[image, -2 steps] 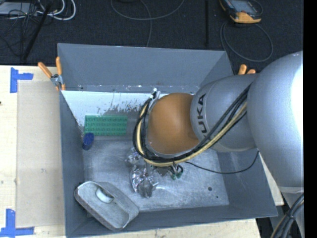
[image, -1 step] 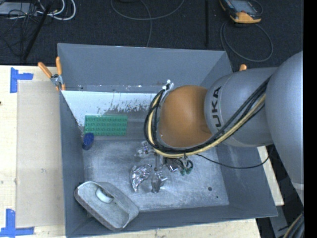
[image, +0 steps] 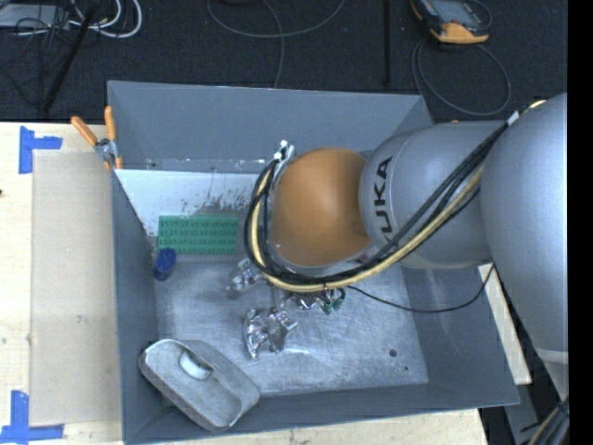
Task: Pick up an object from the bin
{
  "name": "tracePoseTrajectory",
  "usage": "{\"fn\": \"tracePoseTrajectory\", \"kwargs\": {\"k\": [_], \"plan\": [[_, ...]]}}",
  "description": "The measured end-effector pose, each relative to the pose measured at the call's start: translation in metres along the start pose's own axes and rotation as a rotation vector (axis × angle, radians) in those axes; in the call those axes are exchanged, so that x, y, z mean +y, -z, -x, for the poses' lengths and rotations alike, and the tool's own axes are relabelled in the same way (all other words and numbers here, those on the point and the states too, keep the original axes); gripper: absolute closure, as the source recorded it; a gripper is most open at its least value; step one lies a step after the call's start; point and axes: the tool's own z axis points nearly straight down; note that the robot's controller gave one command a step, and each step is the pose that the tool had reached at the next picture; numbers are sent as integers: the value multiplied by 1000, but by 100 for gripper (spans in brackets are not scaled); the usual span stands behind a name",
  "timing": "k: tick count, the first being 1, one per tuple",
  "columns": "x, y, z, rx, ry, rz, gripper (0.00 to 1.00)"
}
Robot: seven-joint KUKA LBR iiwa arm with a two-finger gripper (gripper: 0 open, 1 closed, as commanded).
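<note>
Orange wrist cover (image: 315,207) masks the jaws, whose state cannot be told, at bin (image: 278,119) centre; closing there risks bare floor, the green block (image: 197,235) lying at ten o'clock.

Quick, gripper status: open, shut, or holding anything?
Gripper: open or shut cannot be told; it is low near the middle of the bin.

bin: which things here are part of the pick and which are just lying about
In the job: gripper, low over the middle of the grey metal bin.
Lying about, apart from it: green ridged flat block; small blue cylinder; grey oval tray with a white piece in it.
</note>
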Motion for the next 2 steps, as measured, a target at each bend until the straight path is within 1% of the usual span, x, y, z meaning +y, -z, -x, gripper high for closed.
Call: {"fn": "tracePoseTrajectory", "kwargs": {"k": [1,2], "plan": [[-20,-33,-16,-3,58,1,0],[-20,-32,-15,0,55,1,0]]}}
